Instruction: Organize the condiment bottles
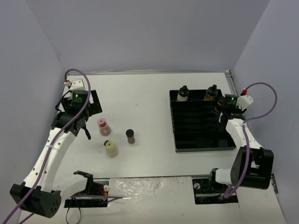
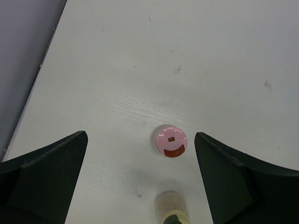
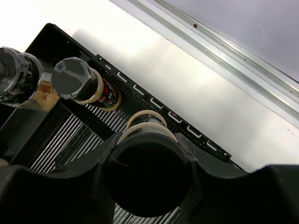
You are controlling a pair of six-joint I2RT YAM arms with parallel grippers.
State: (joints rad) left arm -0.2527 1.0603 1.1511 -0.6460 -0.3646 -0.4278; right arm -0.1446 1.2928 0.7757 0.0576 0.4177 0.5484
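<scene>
From above, the pink-capped jar (image 1: 103, 126) stood on the surface (image 1: 140, 98), just right of the left fingers (image 1: 84, 128). In the left wrist view, those fingers (image 2: 46, 172) were spread wide, with that jar (image 2: 171, 141) ahead between them, untouched. In the right wrist view, the right fingers (image 3: 60, 191) clamped a black-capped jar (image 3: 149, 172) over the tray (image 3: 79, 140), near 2 other jars (image 3: 77, 81).

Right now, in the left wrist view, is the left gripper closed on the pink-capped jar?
No: the left gripper stands wide open, and the pink-capped jar sits untouched on the table.
</scene>
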